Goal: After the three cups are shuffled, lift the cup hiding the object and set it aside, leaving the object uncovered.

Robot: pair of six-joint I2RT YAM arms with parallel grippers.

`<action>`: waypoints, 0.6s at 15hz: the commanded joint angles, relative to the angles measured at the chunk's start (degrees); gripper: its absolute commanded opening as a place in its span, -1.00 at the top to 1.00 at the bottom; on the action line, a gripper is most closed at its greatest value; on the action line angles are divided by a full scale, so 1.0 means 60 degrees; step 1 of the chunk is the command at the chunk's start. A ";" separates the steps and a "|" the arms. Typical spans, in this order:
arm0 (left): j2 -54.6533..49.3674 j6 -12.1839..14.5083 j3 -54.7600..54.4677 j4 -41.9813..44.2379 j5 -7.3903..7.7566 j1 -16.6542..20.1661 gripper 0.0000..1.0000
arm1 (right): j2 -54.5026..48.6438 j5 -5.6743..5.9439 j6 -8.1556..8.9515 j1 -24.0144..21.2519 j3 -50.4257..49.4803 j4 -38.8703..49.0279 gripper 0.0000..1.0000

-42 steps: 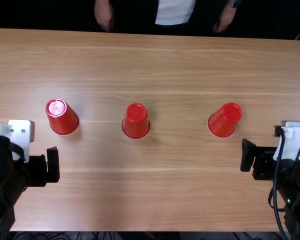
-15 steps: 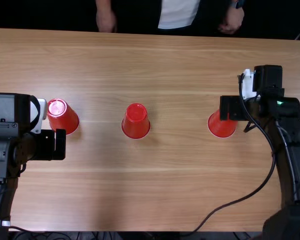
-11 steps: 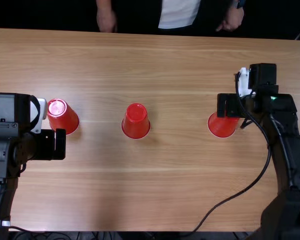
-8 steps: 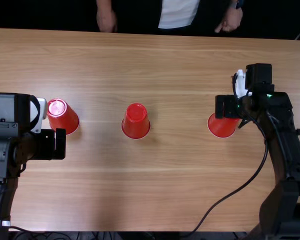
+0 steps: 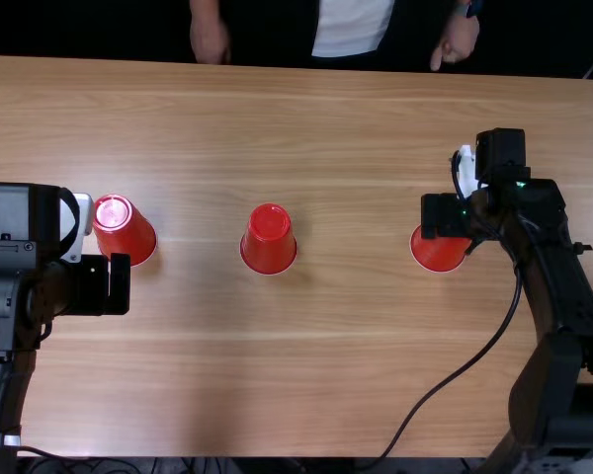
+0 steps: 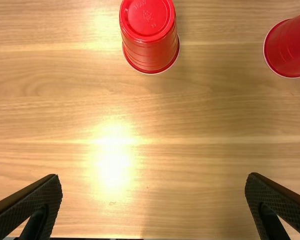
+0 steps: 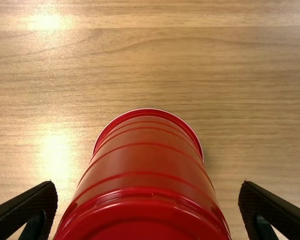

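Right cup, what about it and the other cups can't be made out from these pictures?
- What any cup covers: left cup, middle cup and right cup all stand upside down and opaque in every view.
- Right cup's closed end: top view, under the right gripper; right wrist view, cut off by the frame edge.
- Left wrist view: the edge cup is cut off by the frame, closed end unseen.

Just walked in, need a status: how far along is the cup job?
Done: right tool sits over the right cup, fingers open either side. In hand: the grasp, not yet closed. To do: lifting that cup and setting it aside; all three cups stand upside down, nothing uncovered. Left tool hovers open by the left cup.
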 commanded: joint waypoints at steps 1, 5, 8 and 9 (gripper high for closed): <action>0.0073 -0.0015 0.0295 0.0030 -0.0059 0.0034 -1.00 | 0.0136 -0.0052 -0.0022 0.0012 0.0104 0.0022 -0.43; 0.0073 -0.0015 0.0295 0.0030 -0.0059 0.0034 -1.00 | 0.0165 -0.0069 -0.0022 0.0026 -0.0072 -0.0049 0.71; 0.0073 -0.0015 0.0295 0.0030 -0.0059 0.0034 -1.00 | 0.0092 -0.0069 -0.0022 0.0026 -0.0335 -0.0049 0.94; 0.0073 -0.0015 0.0295 0.0030 -0.0059 0.0049 -1.00 | -0.0010 -0.0069 -0.0005 0.0026 -0.0335 -0.0066 0.94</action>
